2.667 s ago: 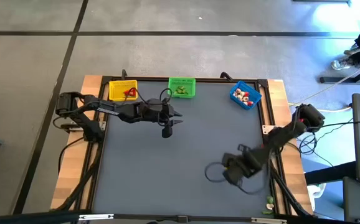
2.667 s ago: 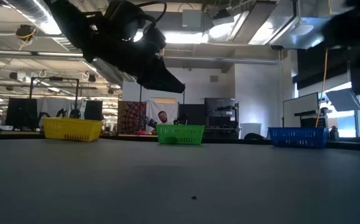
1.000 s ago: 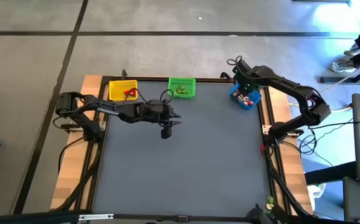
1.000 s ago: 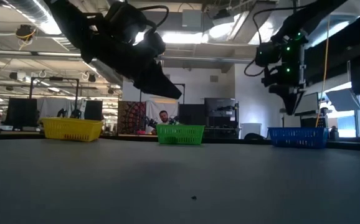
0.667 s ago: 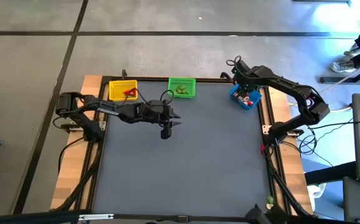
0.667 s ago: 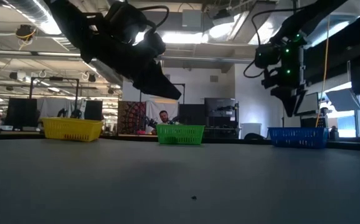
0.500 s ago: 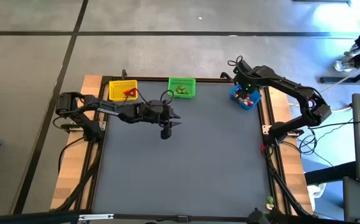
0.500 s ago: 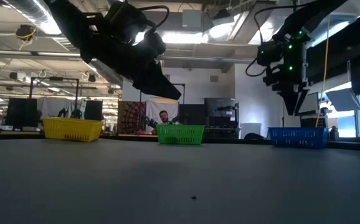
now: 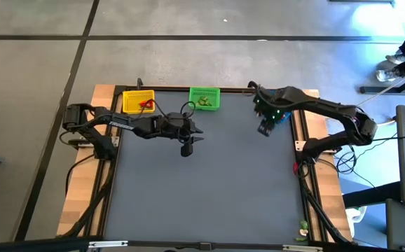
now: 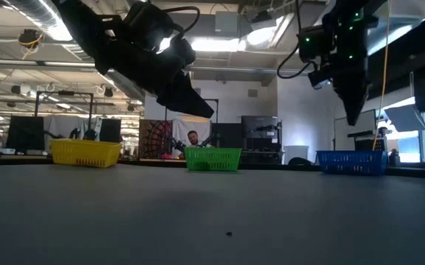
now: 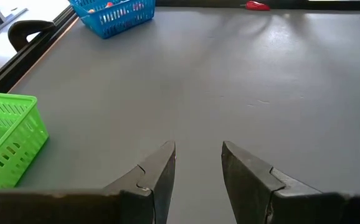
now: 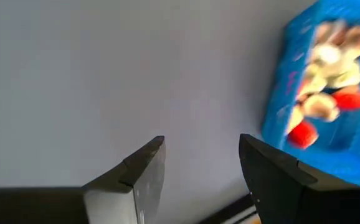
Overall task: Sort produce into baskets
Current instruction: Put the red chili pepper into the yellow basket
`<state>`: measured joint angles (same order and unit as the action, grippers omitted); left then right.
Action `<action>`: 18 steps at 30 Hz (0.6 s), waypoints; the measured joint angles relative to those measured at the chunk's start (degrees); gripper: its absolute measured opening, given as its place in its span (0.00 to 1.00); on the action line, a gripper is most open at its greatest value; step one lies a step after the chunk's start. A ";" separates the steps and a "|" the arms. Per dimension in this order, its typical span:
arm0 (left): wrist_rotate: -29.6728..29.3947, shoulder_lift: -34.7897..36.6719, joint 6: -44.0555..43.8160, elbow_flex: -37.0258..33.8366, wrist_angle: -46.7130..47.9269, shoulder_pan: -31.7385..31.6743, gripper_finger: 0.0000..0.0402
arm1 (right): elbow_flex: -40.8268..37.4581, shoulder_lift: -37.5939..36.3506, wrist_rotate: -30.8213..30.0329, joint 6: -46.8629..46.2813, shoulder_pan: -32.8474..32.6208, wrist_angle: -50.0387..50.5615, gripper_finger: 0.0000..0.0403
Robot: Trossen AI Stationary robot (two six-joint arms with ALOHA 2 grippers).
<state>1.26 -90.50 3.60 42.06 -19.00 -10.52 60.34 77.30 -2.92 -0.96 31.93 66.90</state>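
Three baskets stand along the table's far edge: a yellow one (image 9: 138, 101) with a red piece in it, a green one (image 9: 204, 98) with green pieces, and a blue one (image 12: 320, 93) with cream and red pieces. In the high view my right arm covers most of the blue basket. My right gripper (image 12: 202, 155) hangs open and empty above bare table, just left of the blue basket (image 10: 352, 162). My left gripper (image 11: 198, 155) hovers open and empty above the table, near the green basket (image 11: 5, 140).
A red piece (image 11: 258, 6) lies by the table's right edge and a green piece (image 9: 303, 227) at the near right corner. The wide grey tabletop (image 9: 202, 189) lies between the arms. A raised frame runs around the table, and wooden strips flank it.
My right gripper has moved off the blue basket toward the table's left and slightly toward its near edge, and has risen a little. It now hangs over bare table beside the basket. My left arm has kept still.
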 joint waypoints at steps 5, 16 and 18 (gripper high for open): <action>0.00 0.00 0.43 0.00 -0.02 0.00 0.32 | 0.00 0.00 0.19 -3.62 -5.47 6.53 0.50; -0.02 0.02 0.82 0.00 -0.02 0.00 0.32 | 0.00 0.02 1.07 -9.06 -17.63 12.04 0.50; -0.02 0.02 0.83 0.00 -0.03 0.00 0.32 | 0.00 0.05 1.49 -10.04 -19.68 12.43 0.50</action>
<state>1.23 -90.48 4.43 42.06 -19.04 -10.52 60.34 77.35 -1.42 -11.00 12.25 79.34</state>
